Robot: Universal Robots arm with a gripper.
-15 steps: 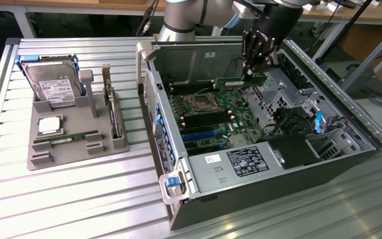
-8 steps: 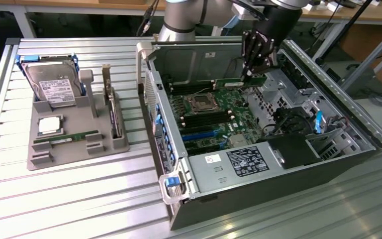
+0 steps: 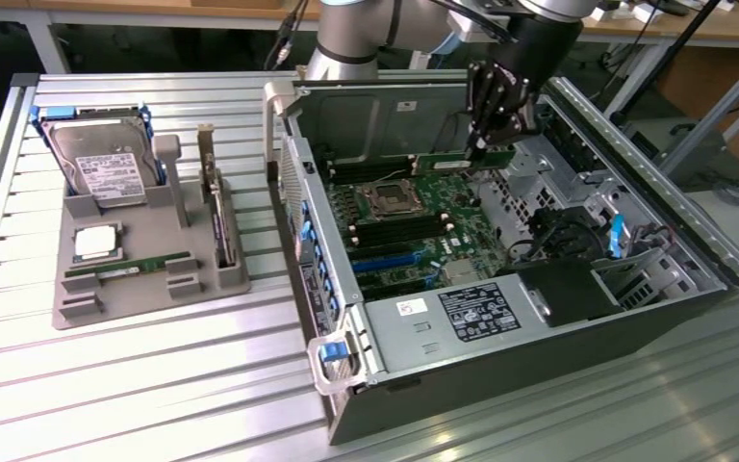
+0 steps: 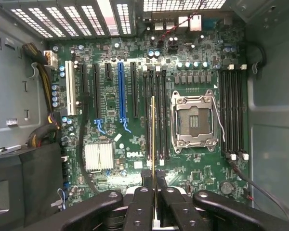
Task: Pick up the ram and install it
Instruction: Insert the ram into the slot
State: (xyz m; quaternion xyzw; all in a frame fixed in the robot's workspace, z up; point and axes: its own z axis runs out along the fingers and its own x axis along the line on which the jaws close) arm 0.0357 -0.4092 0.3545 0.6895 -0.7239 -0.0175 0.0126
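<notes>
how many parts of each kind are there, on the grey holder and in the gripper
ram sticks: 2, one in the gripper over the motherboard, one lying on the grey holder
hard drive: 1
processor chip: 1
expansion card: 1, upright in the grey holder
total: 5

The exterior view looks down at a slant from high above the worktop [image 3: 151, 385], far enough back to take in the open computer case [image 3: 498, 241] and the grey parts tray [image 3: 139, 241] toward the exterior view's left; the wrist view looks straight down into the case from close above, jaws at its edge; both views share the motherboard [image 3: 408, 231] [image 4: 135, 144] and its processor socket [image 3: 387, 200] [image 4: 195, 120].
</notes>
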